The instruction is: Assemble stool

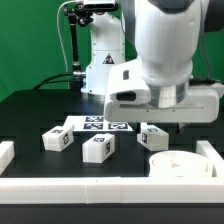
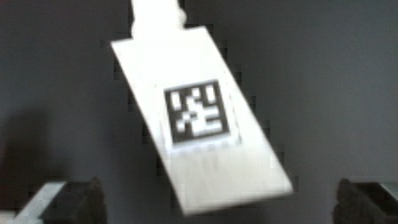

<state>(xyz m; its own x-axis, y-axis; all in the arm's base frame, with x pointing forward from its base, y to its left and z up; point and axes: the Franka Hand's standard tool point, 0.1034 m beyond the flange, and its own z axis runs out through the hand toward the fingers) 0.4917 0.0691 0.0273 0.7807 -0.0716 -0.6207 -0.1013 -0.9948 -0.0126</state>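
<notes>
Hovering over a leg [image 2: 199,112], the gripper [image 2: 215,198] is spread wide and holds nothing. Its dark fingertips [image 2: 63,200] show at either side of the wrist view, and the leg lies on the black table [image 1: 35,110] beneath them, apparently untouched, though the picture is blurred.

In the exterior view the fingertips show beneath the arm's bulk, so which piece lies below can be told. It is the nearest leg [image 1: 152,137], just beside the marker board [image 1: 100,124] on the exterior view's right. The middle leg [image 1: 97,147] lies in front of that board and the far leg [image 1: 55,140] toward the exterior view's left, each apart from the others. The seat [image 1: 180,165] rests near the front wall [image 1: 80,188], joined to nothing yet.

The leg looks like hard moulded plastic, so it is probably light and stiff and unlikely to give under a pinch. Its smooth faces may slide if caught off-centre. The long flat sides offer the best hold, taken across the narrow width about the tag. The leg lies skewed to the line of the fingers, so the wrist likely needs turning first. The narrower stub at one end is best left free, as it probably enters the seat.
</notes>
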